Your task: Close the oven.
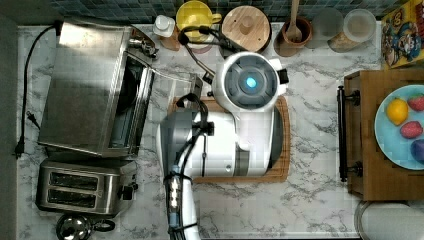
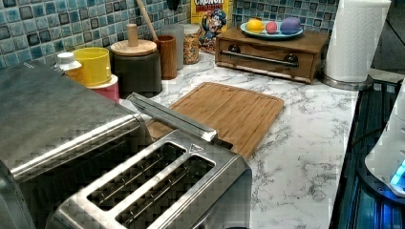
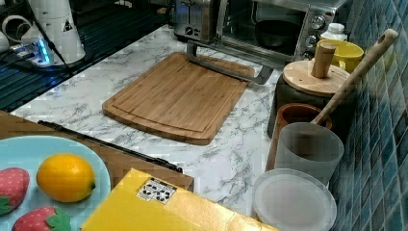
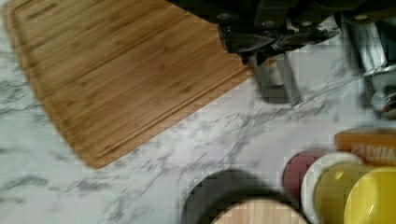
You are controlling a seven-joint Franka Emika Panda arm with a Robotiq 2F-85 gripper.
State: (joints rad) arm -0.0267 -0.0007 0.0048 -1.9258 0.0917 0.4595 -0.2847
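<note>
Steel oven point(image 1: 90, 85) door hangs open just beyond the claw point(image 4: 275, 81); grip unreadable; approach under way, next lift the handle point(image 3: 223, 67).

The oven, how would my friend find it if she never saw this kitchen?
Find the wooden cutting board on the marble counter. The oven is the big steel box behind it, its glass door hanging open. The small toaster beside it has two top slots.
</note>
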